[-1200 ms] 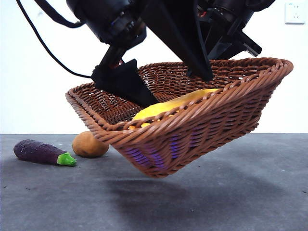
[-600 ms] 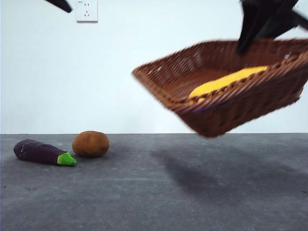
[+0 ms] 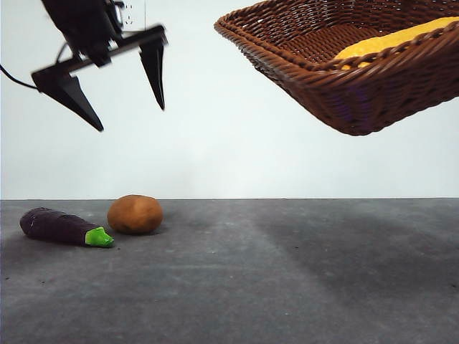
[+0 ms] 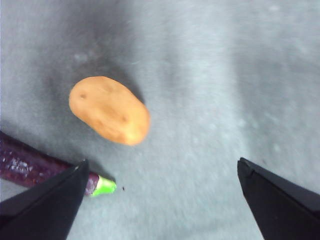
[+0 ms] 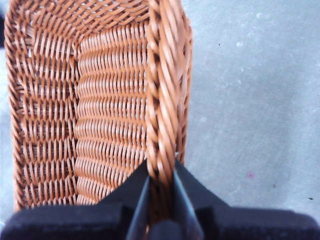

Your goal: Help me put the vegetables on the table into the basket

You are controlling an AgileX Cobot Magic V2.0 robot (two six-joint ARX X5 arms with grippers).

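The brown wicker basket point(image 3: 337, 79) hangs tilted in the air at the upper right of the front view, with the yellow corn point(image 3: 391, 41) lying in it. My right gripper point(image 5: 161, 185) is shut on the basket's braided rim point(image 5: 161, 100). My left gripper point(image 3: 129, 118) is open and empty, high above the table at the upper left. Below it lie the orange-brown potato point(image 3: 135, 214) and the purple eggplant point(image 3: 63, 227) with its green cap. In the left wrist view the potato point(image 4: 110, 110) and the eggplant point(image 4: 30, 167) lie between and beyond the open jaws point(image 4: 162, 192).
The dark grey table point(image 3: 287, 287) stretches across the front view. A white wall with a socket point(image 3: 136, 11) stands behind.
The basket with the corn has been carried up and to the right. My left gripper has come into the front view at the upper left, open, above the potato and eggplant.
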